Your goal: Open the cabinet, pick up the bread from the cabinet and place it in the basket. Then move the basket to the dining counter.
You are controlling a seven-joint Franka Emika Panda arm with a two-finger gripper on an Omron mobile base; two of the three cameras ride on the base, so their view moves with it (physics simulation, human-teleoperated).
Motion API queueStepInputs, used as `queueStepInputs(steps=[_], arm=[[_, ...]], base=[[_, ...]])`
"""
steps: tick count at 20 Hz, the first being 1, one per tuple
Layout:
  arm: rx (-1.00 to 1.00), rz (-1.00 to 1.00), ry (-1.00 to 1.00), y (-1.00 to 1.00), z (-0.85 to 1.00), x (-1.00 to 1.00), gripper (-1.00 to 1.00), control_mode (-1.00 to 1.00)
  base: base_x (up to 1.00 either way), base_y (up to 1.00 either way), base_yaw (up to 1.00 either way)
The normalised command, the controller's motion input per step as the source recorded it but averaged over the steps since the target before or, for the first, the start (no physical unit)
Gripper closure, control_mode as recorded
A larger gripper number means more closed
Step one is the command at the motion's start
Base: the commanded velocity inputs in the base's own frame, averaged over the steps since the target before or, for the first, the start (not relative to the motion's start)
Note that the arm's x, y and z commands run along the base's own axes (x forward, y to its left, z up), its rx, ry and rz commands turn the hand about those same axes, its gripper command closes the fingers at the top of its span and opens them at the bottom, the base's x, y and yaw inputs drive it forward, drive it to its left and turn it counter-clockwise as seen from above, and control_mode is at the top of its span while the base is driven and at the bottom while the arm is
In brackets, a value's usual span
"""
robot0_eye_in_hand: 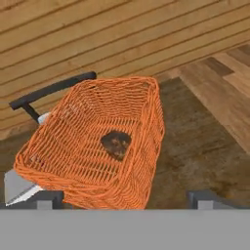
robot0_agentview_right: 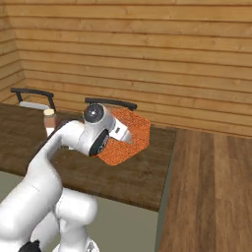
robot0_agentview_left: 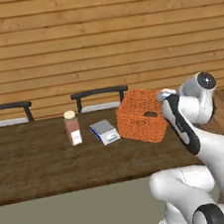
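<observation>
The orange woven basket point(robot0_agentview_left: 140, 116) point(robot0_agentview_right: 129, 140) sits skewed on the dark wood-grain dining counter point(robot0_agentview_left: 41, 163) point(robot0_agentview_right: 142, 177), near its right end. I cannot tell whether its base lies flat. The small dark-brown bread point(robot0_eye_in_hand: 116, 143) lies on the bottom of the basket point(robot0_eye_in_hand: 93, 141). My gripper point(robot0_eye_in_hand: 126, 197) hangs just over the basket's near rim, with the fingertips point(robot0_eye_in_hand: 46, 197) spread wide and gripping nothing. In the base views the hand point(robot0_agentview_left: 166, 96) point(robot0_agentview_right: 123, 132) is at the basket's near side. The cabinet is out of view.
A brown bottle with a tan cap point(robot0_agentview_left: 72, 128) point(robot0_agentview_right: 48, 120) and a small blue-and-white box point(robot0_agentview_left: 104, 131) stand on the counter left of the basket. Black-backed chairs point(robot0_agentview_left: 99, 93) point(robot0_eye_in_hand: 53, 88) line the far side. The counter ends right of the basket point(robot0_agentview_right: 167, 162), with wood floor beyond.
</observation>
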Motion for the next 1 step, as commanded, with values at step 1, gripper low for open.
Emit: queueStepInputs(steps=[1], arm=[[0.0,0.02,0.0,0.19,1.0,-0.81,-1.0,-1.0]], base=[[0.0,0.0,0.0]])
